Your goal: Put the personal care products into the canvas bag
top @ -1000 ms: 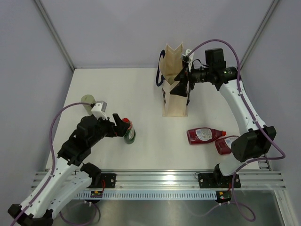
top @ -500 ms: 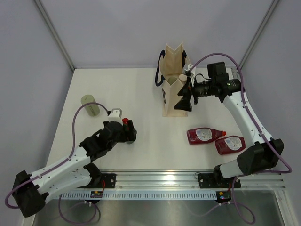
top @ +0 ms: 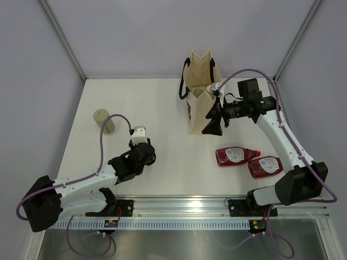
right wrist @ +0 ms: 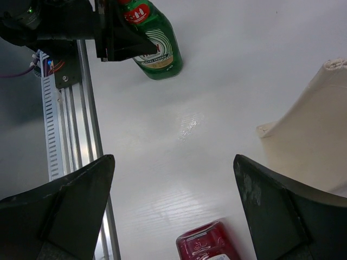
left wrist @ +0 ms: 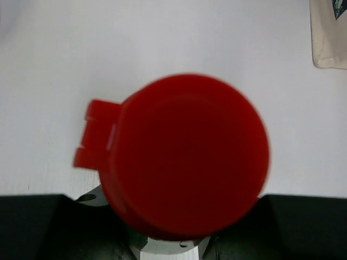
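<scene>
Top view: the canvas bag (top: 199, 108) stands upright at 12 o'clock on the counter (top: 162, 108). The right pincer (top: 211, 123), spread wide, hangs just beside it. Two dark red bottles (top: 236, 156) lie at 4 o'clock. The left pincer (top: 145, 155) is at 7 o'clock.

Left wrist view: it pinches the red-capped green bottle (left wrist: 187, 157).

Right wrist view: that bottle shows at 11 o'clock.

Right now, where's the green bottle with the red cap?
The green bottle stands upright, left-front in the top view, gripped by the left tool, below-right of the olive-grey bottle and left of the canvas bag.
</scene>
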Available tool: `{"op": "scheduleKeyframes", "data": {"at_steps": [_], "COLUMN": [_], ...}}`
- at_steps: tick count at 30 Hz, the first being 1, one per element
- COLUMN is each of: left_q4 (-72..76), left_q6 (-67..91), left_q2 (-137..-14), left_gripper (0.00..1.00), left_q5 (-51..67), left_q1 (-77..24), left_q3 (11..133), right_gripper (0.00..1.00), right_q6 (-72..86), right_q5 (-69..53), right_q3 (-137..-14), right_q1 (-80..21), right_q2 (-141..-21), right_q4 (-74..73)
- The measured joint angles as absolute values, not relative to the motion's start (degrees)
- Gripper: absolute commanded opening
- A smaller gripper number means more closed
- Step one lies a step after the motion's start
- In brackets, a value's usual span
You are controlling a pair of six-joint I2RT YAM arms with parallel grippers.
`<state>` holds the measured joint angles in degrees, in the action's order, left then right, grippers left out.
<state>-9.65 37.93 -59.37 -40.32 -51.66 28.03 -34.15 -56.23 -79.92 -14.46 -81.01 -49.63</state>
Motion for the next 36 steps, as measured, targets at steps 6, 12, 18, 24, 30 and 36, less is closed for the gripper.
{"op": "scheduleKeyframes", "data": {"at_steps": [6,12,18,24,30,36], "left_q4": [-8.4,0.2,6.6,9.1,12.6,15.4], "left_q6": [34.1,27.7,25.0,25.0,26.7,28.0], "left_q2": [-58.0,-54.1,-56.0,-63.0,-66.8,-67.1], "left_gripper": [0.0,0.0,0.0,0.0,0.0,0.0], "left_q5": [-39.2,-22.4,0.9,18.3,28.6,32.1], "left_q1": [-51.7,-46.8,-38.8,-35.9,-35.7,-35.4], "left_q3": [27.3,25.6,27.7,34.8,41.0,43.2], "right_gripper": [1.0,0.99,0.99,1.0,0.99,0.97], "right_q6": [-36.2,-39.6,-35.8,-30.2,-33.0,-35.1], "right_q5": [-56.9,-61.6,-65.8,-67.0,-68.3,-70.0], "right_q3": [-77.1,-73.6,-69.3,-69.1,-75.9,-78.5], "right_q1": [-14.5,-14.8,-18.1,-21.5,-23.6,-23.9], "right_q2": [-80.1,-80.5,-83.6,-88.9,-94.8,-96.7], "right_q4": [-49.6,-48.9,-40.9,-34.0,-37.7,-41.1]}}
